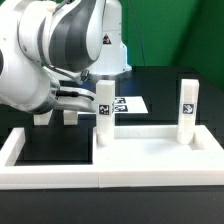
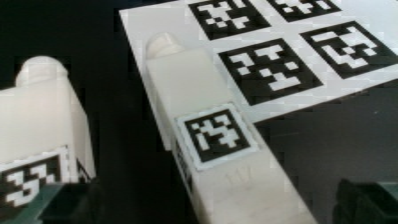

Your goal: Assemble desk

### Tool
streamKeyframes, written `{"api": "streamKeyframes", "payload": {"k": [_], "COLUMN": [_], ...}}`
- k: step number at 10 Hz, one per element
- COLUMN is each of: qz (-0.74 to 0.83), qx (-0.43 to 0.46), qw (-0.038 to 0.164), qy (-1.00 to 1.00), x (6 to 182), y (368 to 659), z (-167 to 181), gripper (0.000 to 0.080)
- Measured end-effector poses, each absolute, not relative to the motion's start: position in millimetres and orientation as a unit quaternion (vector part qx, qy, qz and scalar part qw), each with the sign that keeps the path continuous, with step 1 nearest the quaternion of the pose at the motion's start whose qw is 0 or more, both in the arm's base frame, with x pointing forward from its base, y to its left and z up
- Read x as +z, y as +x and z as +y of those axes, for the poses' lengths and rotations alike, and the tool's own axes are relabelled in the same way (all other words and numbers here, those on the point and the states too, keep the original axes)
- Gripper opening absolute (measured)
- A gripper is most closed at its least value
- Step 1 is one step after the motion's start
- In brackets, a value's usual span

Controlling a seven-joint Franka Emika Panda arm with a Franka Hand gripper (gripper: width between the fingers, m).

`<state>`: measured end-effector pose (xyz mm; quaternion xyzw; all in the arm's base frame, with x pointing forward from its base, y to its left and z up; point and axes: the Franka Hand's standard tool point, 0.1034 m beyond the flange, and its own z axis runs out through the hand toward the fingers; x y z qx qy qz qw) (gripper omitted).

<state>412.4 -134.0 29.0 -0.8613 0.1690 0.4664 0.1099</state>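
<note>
As the desk sits at the worktop's near edge, toward the corner on the exterior view's right, its white tabletop (image 1: 160, 155) lies flat with a raised rim showing. Two legs are up! The first leg (image 1: 103, 110) stands upright at the tabletop's far rim, on the end toward the exterior view's left. The second leg (image 1: 187, 108) stands upright along the same rim, well apart from it. Each shows one small black-and-white square tag on its face: coded patterns, no letters to read.

Over to the wrist view: a big tagged leg (image 2: 217, 150) fills the middle, its tag facing the lens. A side leg (image 2: 39, 125) just beside it carries a tag of its own. Which legs these are, I cannot tell.

Beyond them the marker board (image 2: 294, 50) lies flat on the black worktop (image 1: 150, 118), four tags showing in full or in part, patterns only again. A run of low white bars (image 1: 10, 150) adjoins the tabletop on the exterior view's left, along the near edge.

The pincer (image 1: 56, 112) hangs low beneath the arm (image 1: 50, 50), beyond those bars. It is well open, and it holds nothing. A small dark mark on the arm's white base is too small to read.
</note>
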Motion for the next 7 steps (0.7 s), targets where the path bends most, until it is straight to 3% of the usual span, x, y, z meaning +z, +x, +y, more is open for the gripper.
{"api": "streamKeyframes", "payload": {"k": [3,7], "qz": [0.177,0.181], "qx": [0.464,0.454], "qw": [0.13,0.128], "qy": [-0.858,-0.863], "x": [49.4,42.2], "y": [411,411], "z": [-129,-127], "gripper": [0.0649,0.0649]}}
